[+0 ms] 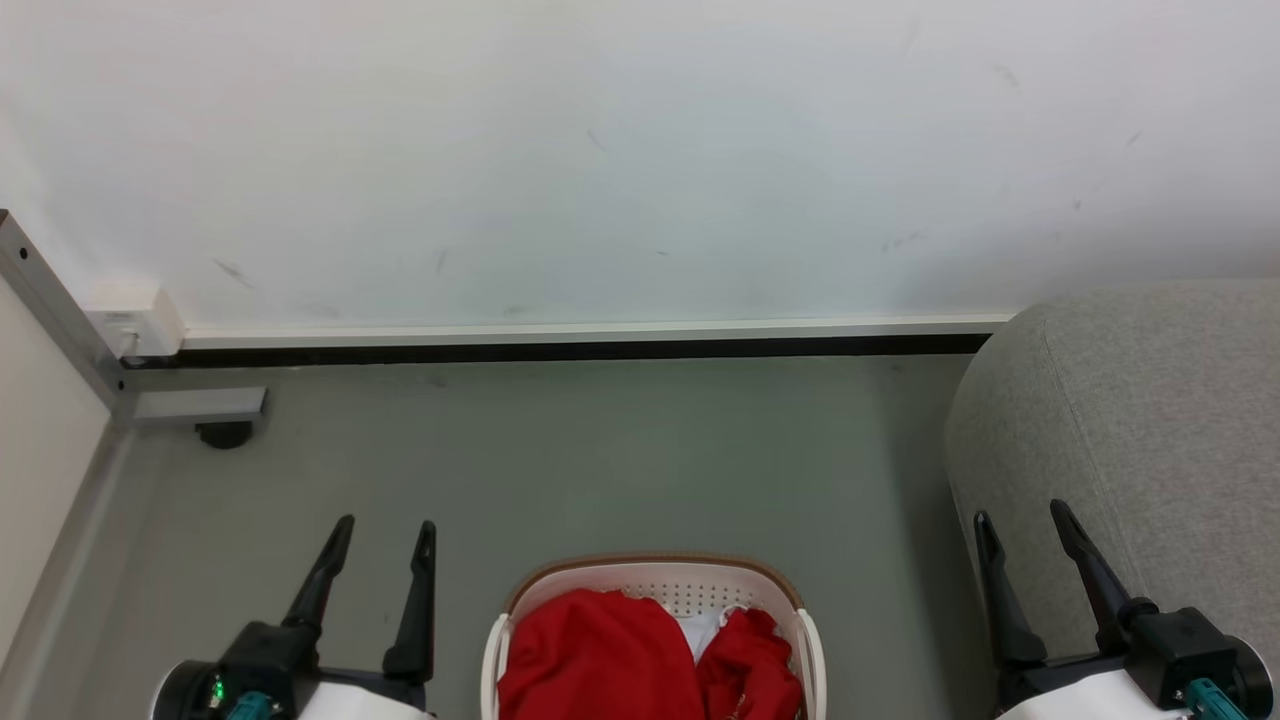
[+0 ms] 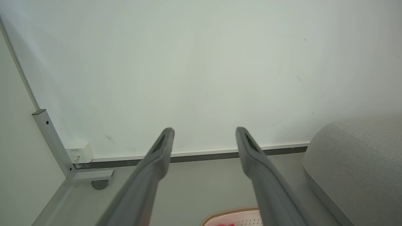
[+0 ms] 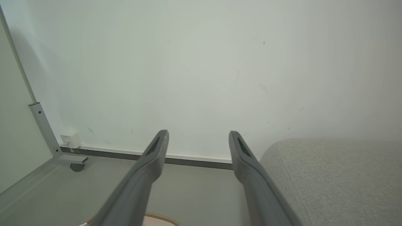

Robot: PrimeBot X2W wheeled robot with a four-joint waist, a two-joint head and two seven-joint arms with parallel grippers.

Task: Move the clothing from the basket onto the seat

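My left hand (image 1: 386, 523) hangs just left of the basket (image 1: 655, 562), its two dark fingers spread wide and gripping nothing. My right hand (image 1: 1020, 512) hangs to the right of the basket, fingers parted the same way and empty, their tips showing against the rounded front of the seat (image 1: 1140, 400).

The basket stands on the grey floor (image 1: 600, 450) between my two hands and touches neither. Only its far half shows in the head view, with the brown rim curving round the dotted white wall. The clothing (image 1: 600, 650) lies inside the basket: red fabric heaped in two mounds, with a scrap of white showing between them near the basket's far wall.

The seat is to the right of the basket, apart from it, with a strip of floor between them. Beyond the basket the floor runs to a pale wall (image 1: 640, 150) with a dark skirting line. Far to the left of the basket, by that wall, are a grey metal frame (image 1: 60, 300) on a dark caster (image 1: 225, 434) and a small white box (image 1: 135, 312).
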